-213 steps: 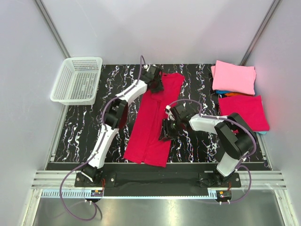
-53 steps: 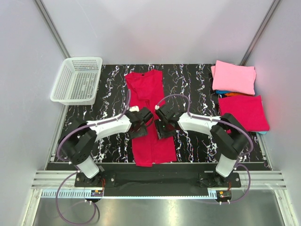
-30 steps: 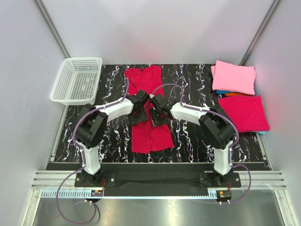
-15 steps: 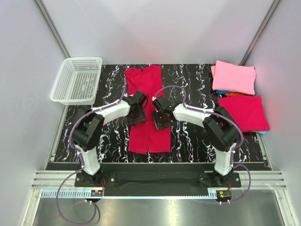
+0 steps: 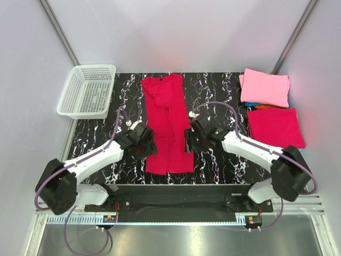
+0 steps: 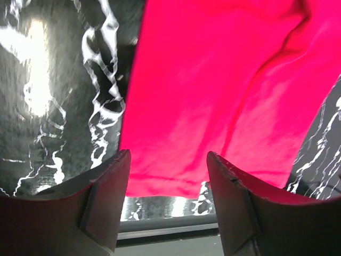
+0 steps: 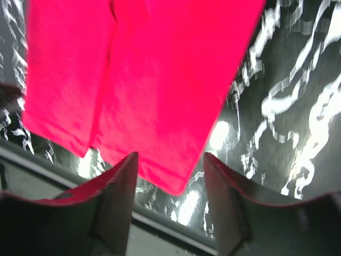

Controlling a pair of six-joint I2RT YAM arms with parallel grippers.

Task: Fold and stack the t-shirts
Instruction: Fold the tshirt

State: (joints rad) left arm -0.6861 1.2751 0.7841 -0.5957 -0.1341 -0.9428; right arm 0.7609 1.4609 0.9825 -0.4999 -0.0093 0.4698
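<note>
Shirt in play: the crimson t-shirt (image 5: 166, 128) lies flat mid-table, folded lengthways into a long narrow strip. Its collar end is far and its hem (image 5: 169, 169) is near, with the folded-in sides meeting along a line down the middle.
Left gripper: the left gripper (image 6: 168, 160) hovers just off the strip's left edge, towards the near half. Jaws apart, nothing between them, only red cloth and marbled table (image 5: 90, 133) below.
Right gripper: the right gripper (image 7: 170, 160) mirrors it at the right edge, parted and empty too.
Finished pile: at the far right sit a folded pink shirt (image 5: 265, 87) and, nearer, a folded red shirt (image 5: 275, 126).
Bystander: the white basket (image 5: 95, 67) at the far left is out of this.
Likely step: my read is that both are lining up on the near end for the crosswise fold.
Risk one: pinching only the top layer would peel the lengthways fold open on the lift.
Risk two: if one side grips higher or later than the other, the fold lands skewed.
Risk three: a low carry drags the cloth and bunches it or slides the whole strip.
Risk four: the strip is narrow, so the two wrists work close together and could bump.
</note>
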